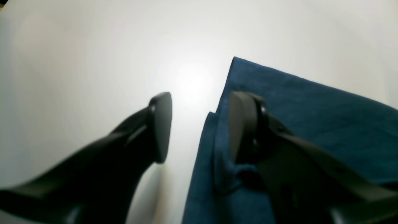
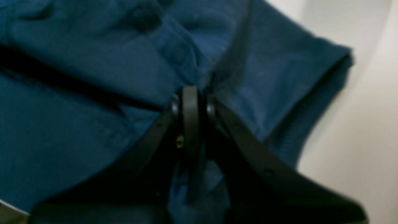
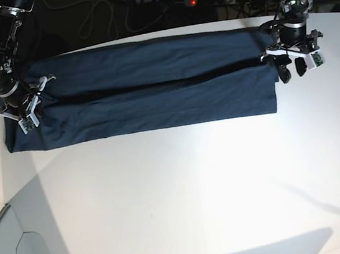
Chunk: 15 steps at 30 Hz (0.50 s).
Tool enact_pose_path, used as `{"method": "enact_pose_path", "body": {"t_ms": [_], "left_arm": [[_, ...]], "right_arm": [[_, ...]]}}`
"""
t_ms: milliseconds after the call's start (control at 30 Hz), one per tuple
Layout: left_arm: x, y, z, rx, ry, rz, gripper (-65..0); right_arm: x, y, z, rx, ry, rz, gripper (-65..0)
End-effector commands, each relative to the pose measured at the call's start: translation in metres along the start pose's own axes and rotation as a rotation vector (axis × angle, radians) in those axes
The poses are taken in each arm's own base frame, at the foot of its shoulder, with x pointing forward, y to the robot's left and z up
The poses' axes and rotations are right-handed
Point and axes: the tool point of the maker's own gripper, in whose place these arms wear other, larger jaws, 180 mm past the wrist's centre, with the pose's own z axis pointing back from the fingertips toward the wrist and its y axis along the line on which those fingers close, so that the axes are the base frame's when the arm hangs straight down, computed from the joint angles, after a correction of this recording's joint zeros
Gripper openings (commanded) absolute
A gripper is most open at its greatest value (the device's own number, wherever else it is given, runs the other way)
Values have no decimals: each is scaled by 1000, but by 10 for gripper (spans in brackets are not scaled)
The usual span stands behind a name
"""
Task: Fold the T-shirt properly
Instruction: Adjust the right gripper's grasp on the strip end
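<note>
**Base view: shirt lies as a long band, one end pinched, the other not yet gripped**

Base view shows me the T-shirt (image 3: 146, 92) spread as a long dark band across the far part of the white bench (image 3: 185, 194), with a dark crease running down its length where the sides seem folded in. Its long axis runs left to right across that view, one short end at each arm. I cannot tell from here which end is the neck and which the hem.

My right gripper (image 2: 190, 102) is closed tight on a bunched ridge of cloth at its end, fabric pulled up around the jaws. My left gripper (image 1: 199, 124) stands wide: one finger is over the bare bench, the other over the cloth, straddling the shirt's side edge close to a corner, with nothing held.

My read is that the step in hand is to take the second end so both arms can carry one end over the other. To do it well, I would:

- lower the left gripper until the edge sits deep between the fingers, catching all layers, not just the top one;
- close fully before lifting;
- lift both ends level and together, keeping the band taut so the crease stays straight.

A shallow bite here would likely let the lower layer slip and skew the fold.
</note>
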Motion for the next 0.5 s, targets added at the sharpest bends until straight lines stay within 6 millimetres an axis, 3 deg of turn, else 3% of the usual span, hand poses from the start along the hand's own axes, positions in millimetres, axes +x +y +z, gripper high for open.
{"method": "enact_pose_path", "body": {"t_ms": [0,200,467], "left_arm": [[14,1,0,-3,-46,-7,-367],[5,5,-2,7,-24,-1,-367],[-2,8,-4,14,-7,3,-367]], "right_arm": [[9,-5,9,-14,-34,29,-649],[10,2,27,-25,-38,77,-650],[-7,8,22,0,2,59,-649]]}}
